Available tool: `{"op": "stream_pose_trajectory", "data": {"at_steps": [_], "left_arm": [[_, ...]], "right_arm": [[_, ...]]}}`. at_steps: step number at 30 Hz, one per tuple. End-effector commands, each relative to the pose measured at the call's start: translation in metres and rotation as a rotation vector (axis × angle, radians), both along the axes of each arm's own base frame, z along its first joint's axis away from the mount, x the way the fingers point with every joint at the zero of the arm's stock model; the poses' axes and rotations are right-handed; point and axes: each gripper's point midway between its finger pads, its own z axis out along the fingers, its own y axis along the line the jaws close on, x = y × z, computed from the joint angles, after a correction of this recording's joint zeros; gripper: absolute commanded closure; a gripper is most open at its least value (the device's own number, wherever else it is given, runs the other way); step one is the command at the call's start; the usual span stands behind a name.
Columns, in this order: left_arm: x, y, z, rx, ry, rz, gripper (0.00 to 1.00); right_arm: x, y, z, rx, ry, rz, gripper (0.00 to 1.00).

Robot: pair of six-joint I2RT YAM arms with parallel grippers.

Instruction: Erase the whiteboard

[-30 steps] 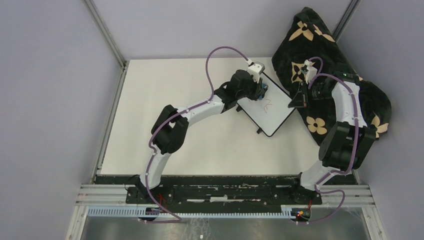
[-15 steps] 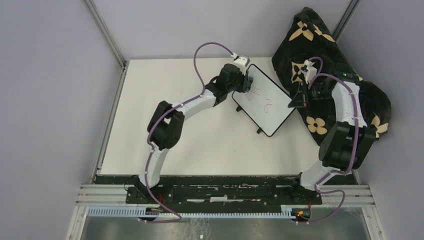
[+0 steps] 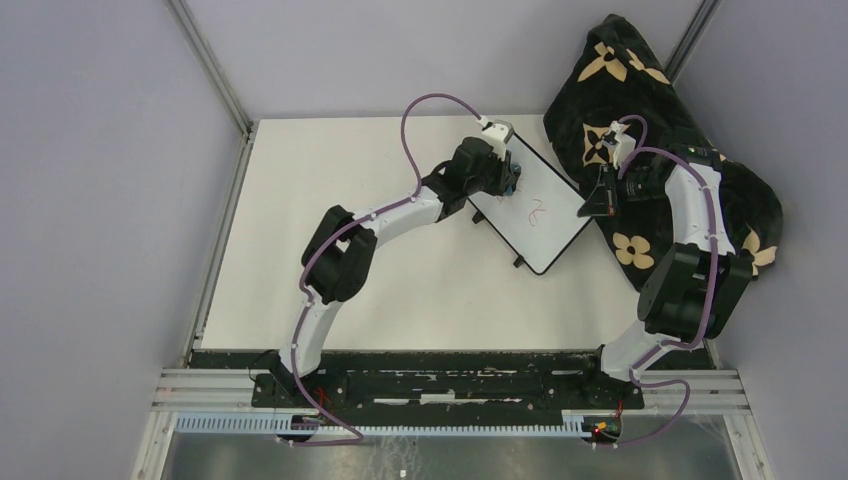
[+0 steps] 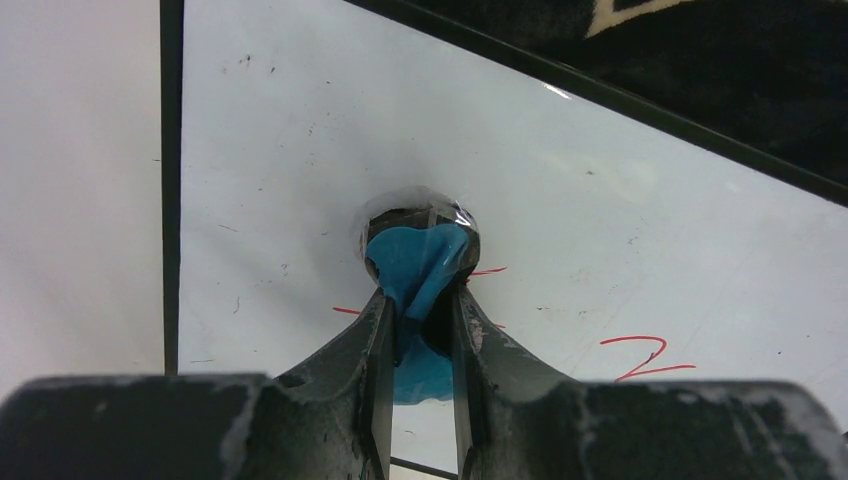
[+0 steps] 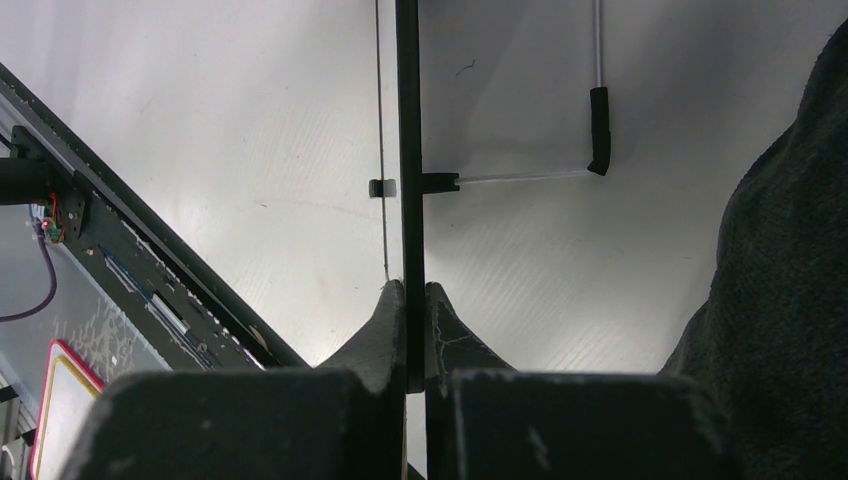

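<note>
Robot lab test cell: plain lilac panel walls [image 3: 100, 200], aluminium frame posts [image 3: 212, 68], white table [image 3: 330, 170], slotted mounting rail [image 3: 200, 385], purple cabling [image 3: 437, 98].

The left arm [image 3: 380, 215] reaches toward the far edge, left gripper [image 4: 420, 300] pinching a blue wad [image 4: 415, 258]. The right arm [image 3: 692, 230] folds along the right edge, right gripper [image 5: 415, 290] clamping the whiteboard [image 5: 407, 100] by its frame.

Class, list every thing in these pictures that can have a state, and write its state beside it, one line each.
whiteboard: not wiped clean, and clamped at one edge
red scribbles: partly left on the board
blue eraser: gripped, pressed against the board
left gripper: shut on the blue eraser
right gripper: shut on the whiteboard's edge
blanket: bunched up beside the board
</note>
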Motion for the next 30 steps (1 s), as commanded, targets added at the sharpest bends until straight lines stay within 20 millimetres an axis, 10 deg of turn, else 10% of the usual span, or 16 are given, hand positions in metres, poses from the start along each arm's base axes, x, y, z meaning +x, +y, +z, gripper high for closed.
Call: {"op": "stream_pose_trajectory", "data": {"at_steps": [1, 15, 30], "left_arm": [[-0.029, -0.036, 0.079, -0.187, -0.071, -0.098, 0.97], [-0.046, -0.044, 0.105, -0.241, -0.101, -0.125, 0.97], [-0.005, -0.014, 0.033, -0.054, -0.09, 0.01, 0.97]], "right_arm": [[0.001, -0.002, 0.005, -0.042, -0.049, 0.028, 0.99], [0.002, -0.002, 0.004, -0.042, -0.047, 0.031, 0.99], [-0.003, 0.002, 0.01, -0.032, -0.06, 0.045, 1.0]]}}
